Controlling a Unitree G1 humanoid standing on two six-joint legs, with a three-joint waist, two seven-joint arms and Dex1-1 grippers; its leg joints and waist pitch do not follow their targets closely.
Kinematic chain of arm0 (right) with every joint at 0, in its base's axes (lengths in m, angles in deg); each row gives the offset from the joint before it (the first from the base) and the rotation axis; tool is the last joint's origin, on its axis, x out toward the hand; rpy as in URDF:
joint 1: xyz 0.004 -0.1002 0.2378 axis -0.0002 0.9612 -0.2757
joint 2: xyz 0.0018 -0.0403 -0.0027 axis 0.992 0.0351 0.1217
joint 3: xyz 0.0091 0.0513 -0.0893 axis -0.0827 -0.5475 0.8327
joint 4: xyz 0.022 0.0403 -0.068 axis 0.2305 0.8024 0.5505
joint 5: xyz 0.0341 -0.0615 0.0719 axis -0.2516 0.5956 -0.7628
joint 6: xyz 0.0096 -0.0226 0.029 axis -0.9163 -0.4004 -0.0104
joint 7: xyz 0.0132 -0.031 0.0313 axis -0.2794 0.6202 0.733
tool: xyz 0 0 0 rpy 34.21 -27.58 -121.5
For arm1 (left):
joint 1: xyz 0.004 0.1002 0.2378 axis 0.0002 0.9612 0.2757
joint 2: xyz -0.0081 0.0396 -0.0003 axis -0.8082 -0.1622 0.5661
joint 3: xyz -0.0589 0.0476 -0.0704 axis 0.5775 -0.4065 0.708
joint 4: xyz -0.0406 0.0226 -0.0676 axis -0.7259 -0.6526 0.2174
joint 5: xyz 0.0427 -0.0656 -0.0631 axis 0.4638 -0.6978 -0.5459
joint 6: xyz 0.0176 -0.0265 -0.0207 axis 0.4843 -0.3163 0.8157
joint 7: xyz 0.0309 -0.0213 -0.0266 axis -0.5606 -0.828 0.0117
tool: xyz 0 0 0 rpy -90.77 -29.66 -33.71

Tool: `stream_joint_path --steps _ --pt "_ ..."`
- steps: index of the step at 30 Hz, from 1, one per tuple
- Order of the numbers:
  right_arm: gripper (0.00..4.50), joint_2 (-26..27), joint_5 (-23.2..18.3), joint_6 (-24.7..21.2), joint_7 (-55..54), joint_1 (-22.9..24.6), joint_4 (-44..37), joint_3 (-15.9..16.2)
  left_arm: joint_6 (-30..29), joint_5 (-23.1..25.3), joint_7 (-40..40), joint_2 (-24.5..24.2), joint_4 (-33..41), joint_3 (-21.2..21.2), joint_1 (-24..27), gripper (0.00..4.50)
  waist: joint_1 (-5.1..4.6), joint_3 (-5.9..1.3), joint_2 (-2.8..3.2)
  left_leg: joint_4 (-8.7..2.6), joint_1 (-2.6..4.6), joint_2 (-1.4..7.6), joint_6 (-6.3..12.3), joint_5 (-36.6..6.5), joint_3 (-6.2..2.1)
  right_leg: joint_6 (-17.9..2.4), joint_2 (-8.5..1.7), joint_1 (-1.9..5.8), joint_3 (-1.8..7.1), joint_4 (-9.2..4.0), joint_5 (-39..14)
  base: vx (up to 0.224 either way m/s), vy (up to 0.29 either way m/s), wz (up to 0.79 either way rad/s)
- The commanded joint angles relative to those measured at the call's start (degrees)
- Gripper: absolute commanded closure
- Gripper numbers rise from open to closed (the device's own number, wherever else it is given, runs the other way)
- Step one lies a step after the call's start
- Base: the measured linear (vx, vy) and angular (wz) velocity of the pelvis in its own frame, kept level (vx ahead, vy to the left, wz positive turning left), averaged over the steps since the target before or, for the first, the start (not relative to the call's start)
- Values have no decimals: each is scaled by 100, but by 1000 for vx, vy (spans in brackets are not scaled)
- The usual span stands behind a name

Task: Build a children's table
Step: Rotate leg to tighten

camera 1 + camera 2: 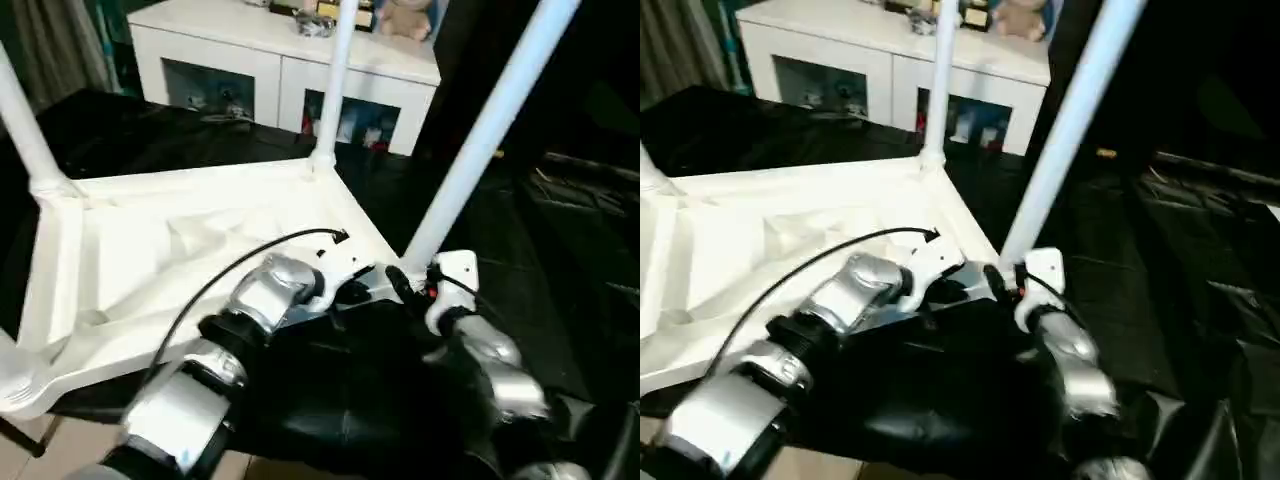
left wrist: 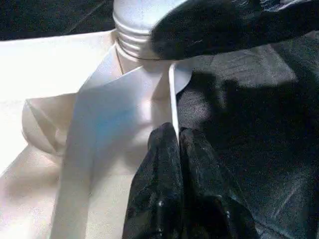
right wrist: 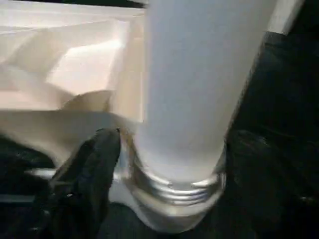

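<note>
You are looking down at the tabletop (image 1: 160,270), which lies upside down on the black sheet (image 1: 560,290), its ribbed underside facing up and taking up the scene from about nine o'clock to the centre. Four legs stand up from its corner sockets: the far leg (image 1: 335,80) at twelve o'clock, the left leg (image 1: 25,125) at ten o'clock, another at the near-left corner, and the near leg (image 1: 490,125) slanting up toward one o'clock from the corner closest to your grippers. Your left gripper (image 2: 178,144) is clenched, its two black fingertips pressed together against the thin upright edge of the tabletop's rim just beside that near corner; I cannot tell whether the rim is pinched between them. Your right gripper (image 3: 169,164) sits around the base of the near leg, its fingers (image 3: 89,169) spread on either side of the threaded collar; whether they press on the leg I cannot tell. Behind the table, at twelve o'clock, stands the white cabinet (image 1: 280,65) with glass doors.
</note>
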Motion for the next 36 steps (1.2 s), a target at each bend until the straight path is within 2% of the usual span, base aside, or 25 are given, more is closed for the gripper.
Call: stream_joint_path --steps 1,3,4,7,8,9,10,11,13,16,19,22,23,26,28,32,36 --pt "72 -412 -117 -145 715 117 -343 105 -77 287 388 -204 -258 -320 205 450 61 -178 47 -553 55 131 84 -2964 -35 -857 -186 81 119 -364 -2345 0 0 0" --pt "72 -780 -227 -170 1346 290 -615 213 90 223 827 -382 -65 -381 261 450 103 -178 25 -546 58 143 149 -2853 -15 -834 -205 94 135 -368 -2443 0 0 0" --pt "72 -791 -231 -172 1365 296 -624 215 90 219 844 -388 -58 -382 263 450 122 -184 30 -543 57 144 163 -2765 -8 -845 -207 93 139 -361 -2414 0 0 0" --pt "72 -1178 -386 -231 2044 465 -883 268 257 45 1698 -676 329 -490 367 450 200 -205 -2 -546 19 157 227 -2284 15 -911 -210 132 150 -314 -2122 0 0 0" --pt "72 -1263 -391 -247 2187 481 -905 292 372 -16 2055 -804 535 -557 433 450 249 -214 -3 -517 30 167 253 -2042 47 -1074 -194 104 181 -242 -1692 0 0 0" --pt "72 -1311 -392 -253 2276 489 -916 316 417 -81 2289 -874 672 -586 479 450 249 -214 -3 -517 30 167 253 -2042 47 -1074 -194 104 181 -242 -1692 57 -44 6" --pt "72 -1361 -401 -275 2373 495 -931 349 356 -146 2486 -929 815 -596 522 450 274 -222 -8 -497 37 166 278 -1906 71 -1188 -183 106 193 -195 -1452 57 -44 6" --pt "72 -1398 -402 -292 2440 498 -942 384 351 -194 2640 -981 950 -615 560 450 323 -257 3 -446 42 168 340 -1557 99 -1337 -172 110 203 -103 -862 70 -39 6" --pt "72 -1453 -396 -308 2540 509 -963 443 395 -244 2792 -1042 1126 -639 610 450 361 -267 7 -421 29 158 424 -1122 114 -1481 -141 141 188 -11 -168 82 -32 4" --pt "72 -1460 -403 -344 2707 515 -1023 524 273 -306 2974 -1086 1323 -663 644 450 396 -274 13 -401 47 153 517 -854 121 -1607 -138 173 184 47 222 18 -6 1" --pt "72 -1472 -394 -360 2843 511 -1041 587 268 -298 2967 -1075 1354 -640 635 450 416 -269 16 -402 55 152 513 -870 120 -1605 -133 183 178 44 130 0 0 0" --pt "72 -1463 -375 -318 2909 460 -961 625 208 -304 2986 -1077 1423 -626 636 450 440 -248 26 -432 75 171 380 -1206 117 -1495 -150 168 183 -1 -374 0 0 0" --pt "89 -1449 -374 -301 2926 427 -915 628 189 -300 2983 -1071 1431 -622 629 450 441 -243 28 -444 77 169 292 -1350 115 -1422 -152 163 187 -26 -628 0 0 0" --pt "110 -1420 -408 -326 2978 375 -881 599 169 -284 2960 -1056 1429 -619 620 450 450 -246 23 -448 72 168 234 -1397 109 -1364 -156 167 190 -34 -731 0 0 0" --pt "126 -1424 -407 -327 3005 376 -883 596 164 -278 2958 -1053 1424 -621 621 450 450 -258 27 -438 70 163 226 -1293 108 -1359 -150 174 190 -15 -594 0 0 0" --pt "153 -1450 -426 -334 3076 385 -885 599 152 -263 2953 -1070 1416 -644 630 450 450 -269 14 -411 64 151 324 -1043 114 -1442 -135 185 185 23 -241 0 0 0" --pt "179 -1463 -438 -339 3111 388 -868 580 129 -259 2974 -1087 1427 -662 657 450 450 -273 14 -405 67 153 346 -1043 114 -1475 -140 190 182 25 -269 0 0 0"
